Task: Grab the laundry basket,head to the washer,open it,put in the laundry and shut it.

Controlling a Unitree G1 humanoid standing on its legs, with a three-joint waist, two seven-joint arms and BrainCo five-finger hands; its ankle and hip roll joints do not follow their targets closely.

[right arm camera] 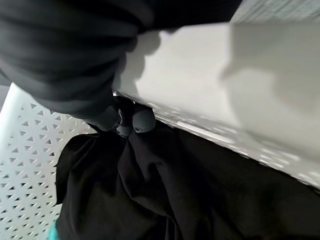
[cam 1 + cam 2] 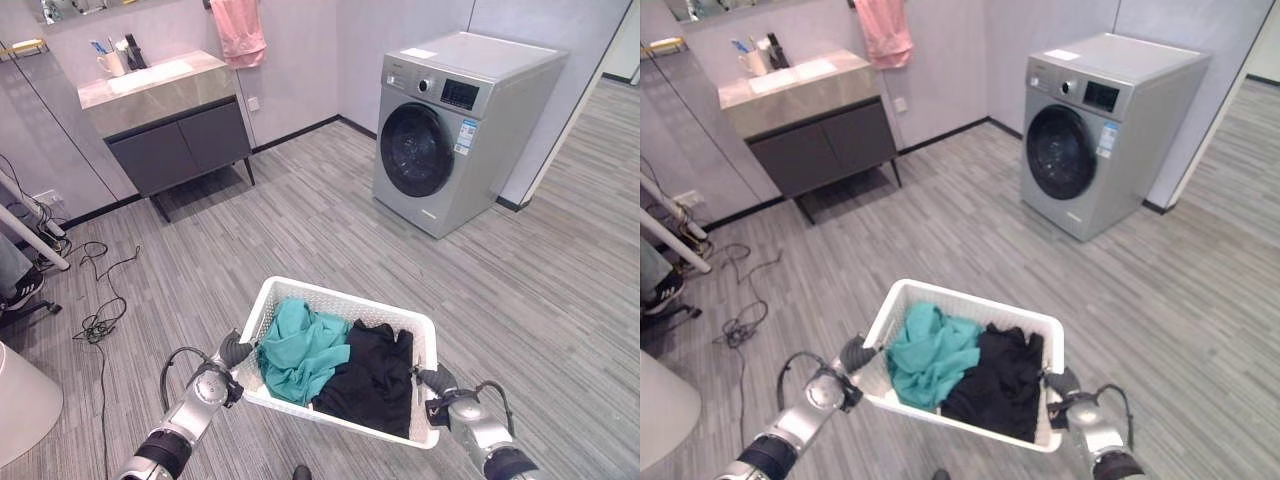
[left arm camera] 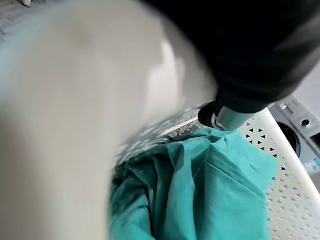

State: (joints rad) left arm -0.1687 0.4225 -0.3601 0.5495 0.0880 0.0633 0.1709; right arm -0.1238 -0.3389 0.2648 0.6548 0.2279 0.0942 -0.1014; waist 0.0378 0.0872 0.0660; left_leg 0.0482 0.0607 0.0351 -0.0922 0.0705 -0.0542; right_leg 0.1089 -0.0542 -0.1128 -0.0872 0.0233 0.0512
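Nearest, one white perforated plastic laundry basket (image 2: pixel 420 325), carried off the grey wood-plank floor (image 2: pixel 300 200) between two hands. Left hand (image 2: pixel 234 350) clamped on the basket's left rim, a dark-tipped finger (image 3: pixel 220 116) hooked over the edge just above the cloth in the left wrist view. Right hand (image 2: pixel 437 379) clamped on the right rim, dark fingertips (image 1: pixel 131 119) curled over the edge and touching the black cloth in the right wrist view.

Inside the basket, two garments — one crumpled teal garment (image 2: pixel 300 348) on the left side, one crumpled black garment (image 2: pixel 375 378) on the right side, touching each other along the middle.

Farther out on the left, loose black cables (image 2: pixel 100 320) on the floor.

Well beyond the basket, to the right, one silver-grey front-loading washing machine (image 2: pixel 455 130) against the wall, round dark glass door (image 2: pixel 415 150) closed, a white sheet (image 2: pixel 418 53) lying on its top.

At the far left, one dark grey vanity cabinet with a pale stone top (image 2: pixel 165 120), a white cup holding brushes (image 2: pixel 112 62) standing on it — and one pink towel (image 2: pixel 238 30) hanging on the wall beside it.
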